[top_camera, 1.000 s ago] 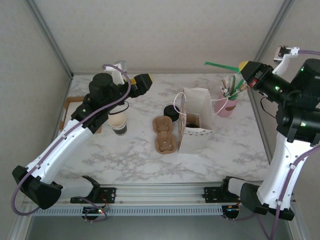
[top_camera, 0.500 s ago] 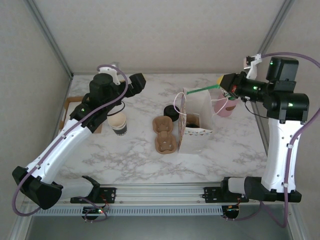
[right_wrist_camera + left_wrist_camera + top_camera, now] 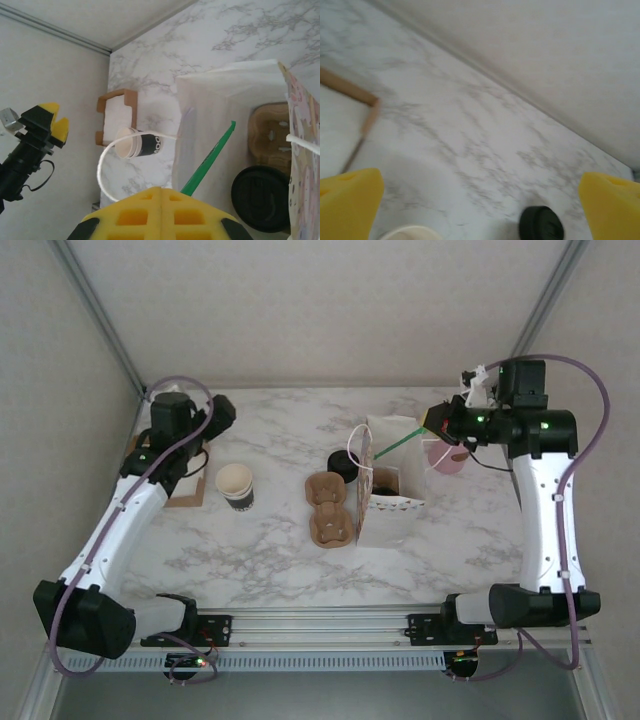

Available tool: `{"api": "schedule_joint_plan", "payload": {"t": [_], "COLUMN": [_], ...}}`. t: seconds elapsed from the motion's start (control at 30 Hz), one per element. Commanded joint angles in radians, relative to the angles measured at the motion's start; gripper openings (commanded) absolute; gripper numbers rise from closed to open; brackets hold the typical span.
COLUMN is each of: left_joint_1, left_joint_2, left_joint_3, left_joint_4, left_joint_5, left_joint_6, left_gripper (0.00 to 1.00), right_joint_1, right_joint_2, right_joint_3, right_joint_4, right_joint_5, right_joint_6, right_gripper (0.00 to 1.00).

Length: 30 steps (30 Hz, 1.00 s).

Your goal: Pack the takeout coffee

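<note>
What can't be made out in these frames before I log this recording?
- Paper cup: left wrist view, cut off by the bottom edge, just the rim in frame.
- Pink cup: top view, largely covered by the right gripper.
- White bag contents: top view, dark shapes inside too small to identify.
- Paper cup's print: right wrist view, partly turned out of sight.

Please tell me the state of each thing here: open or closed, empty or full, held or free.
paper bag: upright, mouth open.
takeout coffee: lid on, standing inside the bag.
lidless cup: upright, uncovered.
carrier: lying flat, both wells empty.
green straw: held, tip over the bag's mouth.
left gripper: open, empty.
right gripper: shut on the green straw.
</note>
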State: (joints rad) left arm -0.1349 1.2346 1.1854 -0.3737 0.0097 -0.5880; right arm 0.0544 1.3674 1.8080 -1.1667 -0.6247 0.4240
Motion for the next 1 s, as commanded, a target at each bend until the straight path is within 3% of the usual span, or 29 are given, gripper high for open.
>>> {"api": "schedule_joint_plan", "payload": {"t": [0.0,0.2,0.37,0.5,0.7,0.97], "left_joint_1": [0.07,0.172,0.254,0.285,0.333,0.377], "left_joint_2": [-0.038,-0.028,0.015,0.107,0.293,0.523], "left_joint_3": [-0.039,-0.124,-0.168,-0.163,-0.127,-0.037], "left_joint_4": [-0.059,-0.09,-0.085,-0.093,-0.091,-0.091], "left_joint_5": [-0.039,-0.119,-0.154,-0.205,-0.197,-0.139], "left_joint_6": [-0.027,-0.026,-0.013,0.006,0.041,0.087], "left_gripper": [0.99,0.93,0.87,0.84,0.81,0.72], "right_joint_1": [0.026,0.08,0.091,0.091,0.091,0.091], "right_joint_2": [0.028,0.096,0.118,0.104,0.062,0.019], "right_joint_3": [-0.012,0.012,0.071,0.096,0.071,0.033], "right_joint_4": [0.026,0.006,-0.018,-0.021,-0.02,-0.022], "right_joint_5": [0.034,0.118,0.176,0.195,0.196,0.195], "right_joint_6": [-0.04,-0.078,-0.105,-0.117,-0.138,-0.147], "right_gripper": [0.01,0.28,0.37,0.47,0.7,0.79]}}
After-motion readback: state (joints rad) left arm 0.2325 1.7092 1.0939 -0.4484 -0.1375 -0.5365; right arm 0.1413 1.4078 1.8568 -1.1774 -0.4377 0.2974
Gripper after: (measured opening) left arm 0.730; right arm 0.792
